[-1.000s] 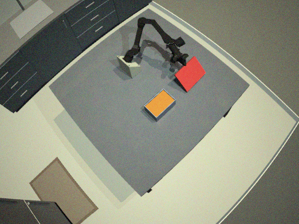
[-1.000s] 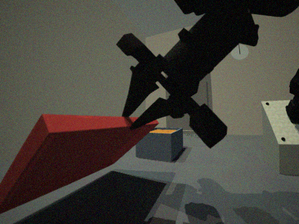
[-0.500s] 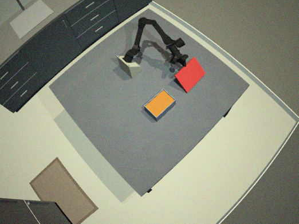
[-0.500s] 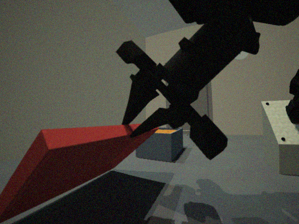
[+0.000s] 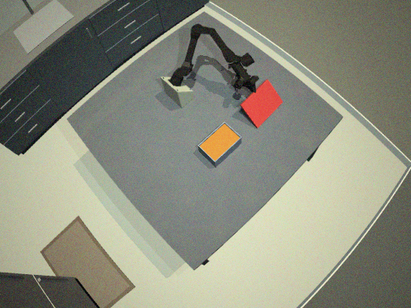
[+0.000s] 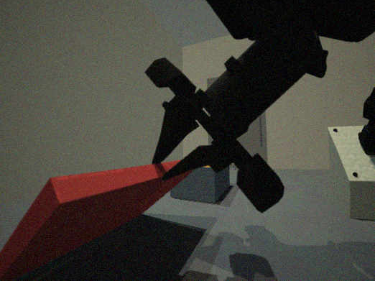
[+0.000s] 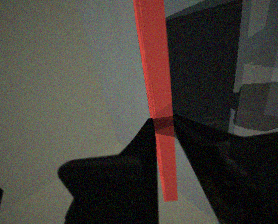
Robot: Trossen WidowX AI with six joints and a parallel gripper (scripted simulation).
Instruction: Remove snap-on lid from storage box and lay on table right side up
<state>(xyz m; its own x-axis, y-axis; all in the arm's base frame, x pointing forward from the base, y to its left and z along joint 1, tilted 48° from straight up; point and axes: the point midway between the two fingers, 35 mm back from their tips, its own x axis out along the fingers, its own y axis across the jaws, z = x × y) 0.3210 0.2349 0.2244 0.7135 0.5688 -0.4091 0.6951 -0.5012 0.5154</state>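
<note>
The lid (image 5: 262,103) is off the box (image 5: 219,142); the claw (image 6: 160,169) grasps its edge, tilted near the table's (image 5: 138,168) far edge. Laying it flat remains.

The top view looks down from high overhead on the whole table (image 5: 157,168). The exterior view sits low at table level, close beside the gripper (image 6: 159,167). The wrist view looks along the fingers; all three share the red lid (image 5: 262,103).

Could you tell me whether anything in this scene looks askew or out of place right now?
Only the red lid: it is off the open box and hangs steeply tilted in the air, pinched by one edge in the hand, not flat on the table. The box itself looks undisturbed.
</note>
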